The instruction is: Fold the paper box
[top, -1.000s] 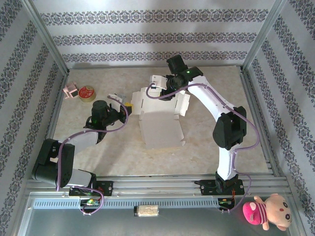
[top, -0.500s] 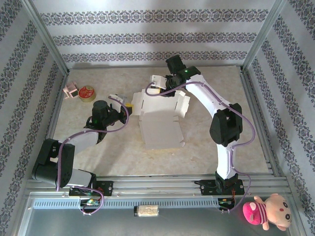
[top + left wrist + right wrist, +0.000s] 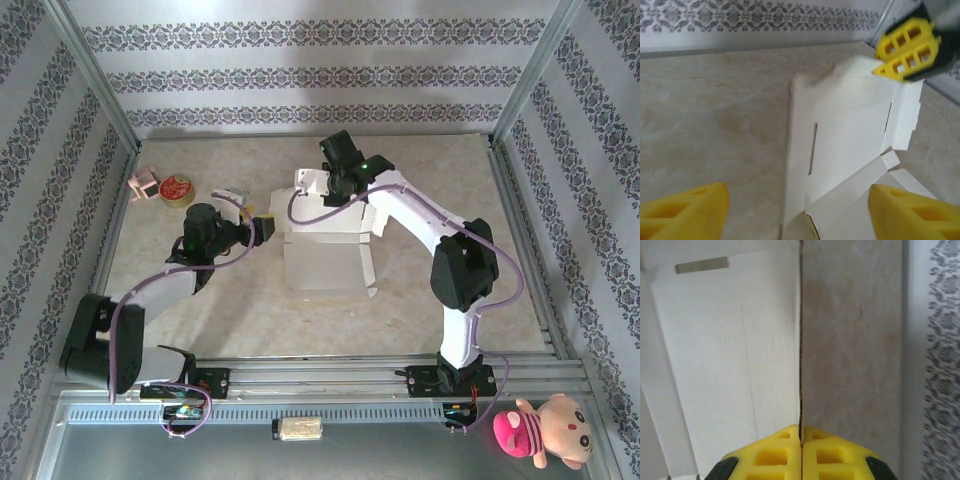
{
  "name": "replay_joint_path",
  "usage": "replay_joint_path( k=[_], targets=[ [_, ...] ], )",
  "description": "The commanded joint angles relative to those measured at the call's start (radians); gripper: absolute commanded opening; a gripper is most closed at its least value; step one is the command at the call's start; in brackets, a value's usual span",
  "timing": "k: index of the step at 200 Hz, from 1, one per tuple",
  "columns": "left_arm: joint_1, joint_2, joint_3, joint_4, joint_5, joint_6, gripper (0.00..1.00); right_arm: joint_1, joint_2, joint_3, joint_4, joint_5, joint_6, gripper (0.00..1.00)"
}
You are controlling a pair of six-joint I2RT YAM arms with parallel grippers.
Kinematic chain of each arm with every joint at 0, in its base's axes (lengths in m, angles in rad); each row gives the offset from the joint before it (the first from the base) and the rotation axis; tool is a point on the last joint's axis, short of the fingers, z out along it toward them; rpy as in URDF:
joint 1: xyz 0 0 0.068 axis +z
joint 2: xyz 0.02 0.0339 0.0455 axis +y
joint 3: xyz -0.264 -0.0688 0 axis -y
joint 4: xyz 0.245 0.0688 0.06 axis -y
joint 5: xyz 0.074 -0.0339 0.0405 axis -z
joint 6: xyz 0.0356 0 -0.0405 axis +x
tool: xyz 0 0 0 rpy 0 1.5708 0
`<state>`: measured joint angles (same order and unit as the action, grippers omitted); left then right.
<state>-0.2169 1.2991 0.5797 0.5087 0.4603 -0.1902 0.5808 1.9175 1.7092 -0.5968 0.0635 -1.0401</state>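
- The paper box (image 3: 322, 262) sits in the middle of the table (image 3: 200, 300). Its white side faces up, and its flaps stick out at the sides.
- One white panel (image 3: 850, 130) has a thin slot cut in it (image 3: 812, 149).
- The right gripper (image 3: 801, 440) is at the far edge of the box. Its yellow fingers (image 3: 770, 457) are pressed together and pinch the thin edge of a white flap (image 3: 725, 365).
- The left gripper (image 3: 797, 212) is just beside the left side of the box. Its yellow fingers (image 3: 685, 210) are spread wide and hold nothing.
- A small round red tin (image 3: 177, 189) is well apart, near the far left corner, with a small pink thing (image 3: 145, 185) just beside it.
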Motion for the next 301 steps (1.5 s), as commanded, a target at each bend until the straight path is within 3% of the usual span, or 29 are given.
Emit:
replay_joint_path(
  k=[1, 28, 61, 93, 115, 143, 176, 211, 243, 260, 286, 301],
  targets=[
    [-0.019, -0.141, -0.016, -0.113, -0.059, -0.222, 0.8, 0.037, -0.089, -0.087, 0.277, 0.27, -0.082, 0.08],
    [-0.021, -0.226, -0.006, -0.257, -0.112, -0.5, 0.75, 0.081, -0.098, -0.229, 0.515, 0.416, -0.141, 0.08],
    [-0.019, -0.169, 0.095, -0.395, -0.137, -0.775, 0.57, 0.105, -0.097, -0.406, 0.782, 0.443, -0.214, 0.08],
    [-0.007, -0.01, 0.123, -0.149, -0.043, -1.004, 0.52, 0.115, -0.107, -0.466, 0.884, 0.439, -0.232, 0.09],
    [0.001, 0.116, 0.143, 0.06, -0.042, -1.131, 0.51, 0.119, -0.107, -0.503, 0.921, 0.439, -0.232, 0.1],
    [0.0, 0.269, 0.208, 0.251, 0.007, -1.181, 0.41, 0.125, -0.103, -0.527, 0.93, 0.435, -0.221, 0.1],
    [-0.008, 0.378, 0.253, 0.387, 0.02, -1.234, 0.4, 0.125, -0.094, -0.537, 0.928, 0.433, -0.207, 0.1],
    [-0.023, 0.424, 0.29, 0.352, -0.003, -1.24, 0.38, 0.125, -0.087, -0.538, 0.922, 0.432, -0.2, 0.1],
    [-0.029, 0.396, 0.273, 0.345, -0.018, -1.23, 0.25, 0.117, -0.082, -0.529, 0.915, 0.431, -0.194, 0.11],
    [-0.041, 0.286, 0.222, 0.239, -0.107, -1.179, 0.27, 0.111, -0.083, -0.525, 0.905, 0.429, -0.183, 0.11],
    [-0.096, 0.106, 0.244, -0.092, -0.267, -1.024, 0.37, 0.103, -0.083, -0.523, 0.904, 0.424, -0.173, 0.11],
    [-0.109, 0.069, 0.247, -0.134, -0.304, -1.034, 0.39, 0.103, -0.082, -0.523, 0.901, 0.421, -0.174, 0.11]
  ],
)
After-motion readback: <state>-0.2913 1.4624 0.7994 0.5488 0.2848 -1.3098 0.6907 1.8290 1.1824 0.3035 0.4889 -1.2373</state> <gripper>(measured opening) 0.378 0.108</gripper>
